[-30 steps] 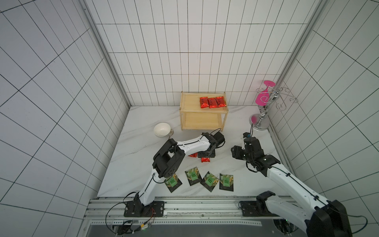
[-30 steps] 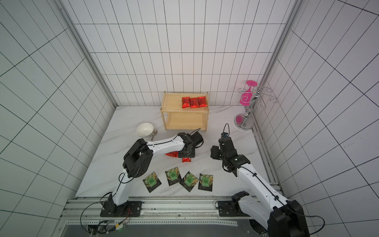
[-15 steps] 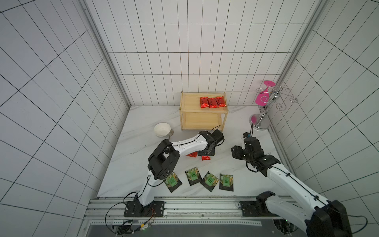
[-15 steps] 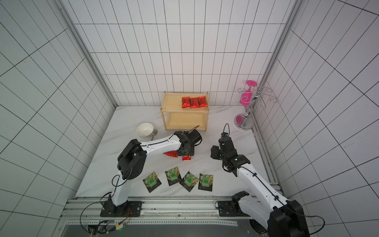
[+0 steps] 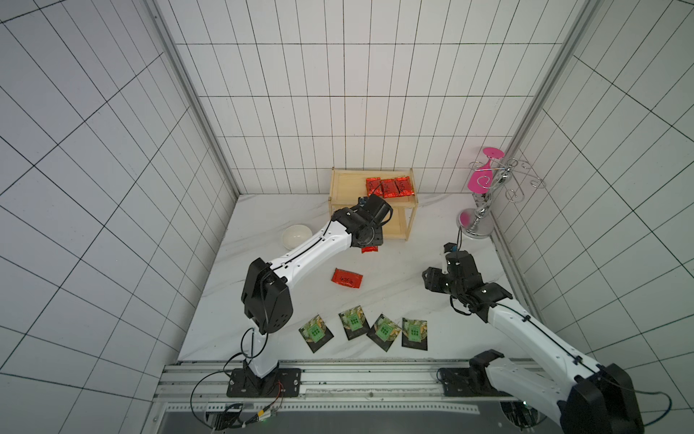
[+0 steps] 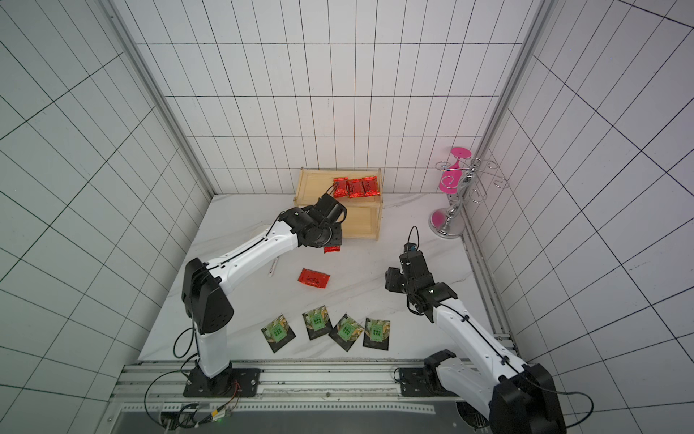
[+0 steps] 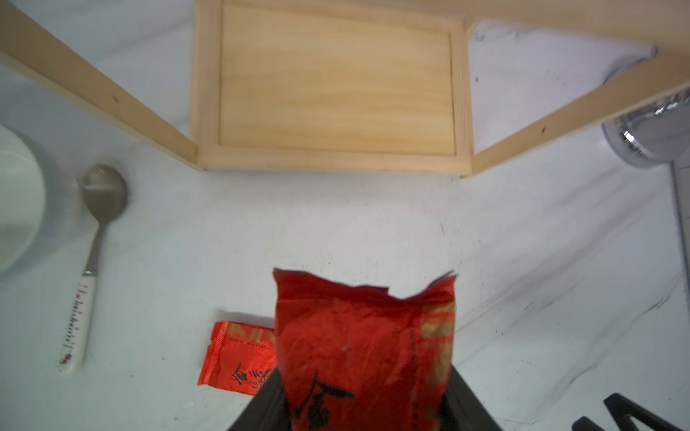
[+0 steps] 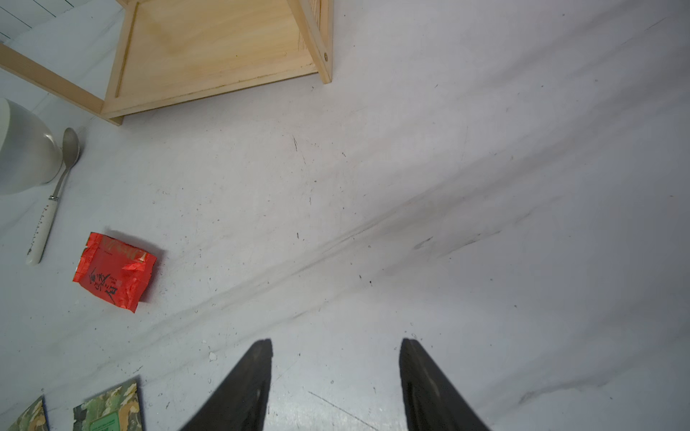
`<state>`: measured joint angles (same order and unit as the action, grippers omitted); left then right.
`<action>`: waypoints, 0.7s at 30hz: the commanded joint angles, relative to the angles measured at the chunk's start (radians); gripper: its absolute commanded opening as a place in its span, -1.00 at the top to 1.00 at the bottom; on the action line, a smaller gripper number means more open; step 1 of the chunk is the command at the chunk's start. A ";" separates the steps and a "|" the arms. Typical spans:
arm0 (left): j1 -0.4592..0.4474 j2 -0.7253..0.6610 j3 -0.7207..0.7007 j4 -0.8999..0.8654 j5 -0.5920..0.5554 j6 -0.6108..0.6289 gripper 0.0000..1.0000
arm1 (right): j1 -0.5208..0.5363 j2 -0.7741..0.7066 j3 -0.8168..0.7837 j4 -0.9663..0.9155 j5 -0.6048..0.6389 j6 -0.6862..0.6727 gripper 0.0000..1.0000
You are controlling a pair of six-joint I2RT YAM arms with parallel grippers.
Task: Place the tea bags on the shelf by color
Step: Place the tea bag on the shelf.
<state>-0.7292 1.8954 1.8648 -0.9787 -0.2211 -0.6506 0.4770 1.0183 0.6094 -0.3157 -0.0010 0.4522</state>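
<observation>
Left claw (image 7: 360,406) is clamped on a red foil tea packet (image 7: 364,328), its long end poking toward the wooden shelf (image 5: 347,188) just on its far side, so I'd guess up and over to the three red packets (image 5: 389,187) on the top tier's right side; right claw (image 8: 336,343) hangs spread and empty.

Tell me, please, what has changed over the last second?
The left gripper closed on a red packet and lifted it toward the shelf, leaving the other red packet on the table. The right gripper stayed open and still; the three red packets on the top tier and the four green sachets did not move.
</observation>
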 commanded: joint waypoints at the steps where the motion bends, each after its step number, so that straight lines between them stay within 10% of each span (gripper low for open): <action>1: 0.048 -0.054 0.034 0.059 -0.060 0.075 -0.02 | -0.010 -0.010 0.029 -0.017 -0.028 -0.009 -0.17; 21: 0.194 0.190 0.323 0.321 -0.041 0.202 -0.05 | -0.011 -0.022 0.048 -0.070 -0.103 0.004 -0.17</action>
<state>-0.5529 2.0541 2.1494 -0.6918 -0.2577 -0.4797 0.4770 1.0031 0.6163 -0.3679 -0.0940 0.4496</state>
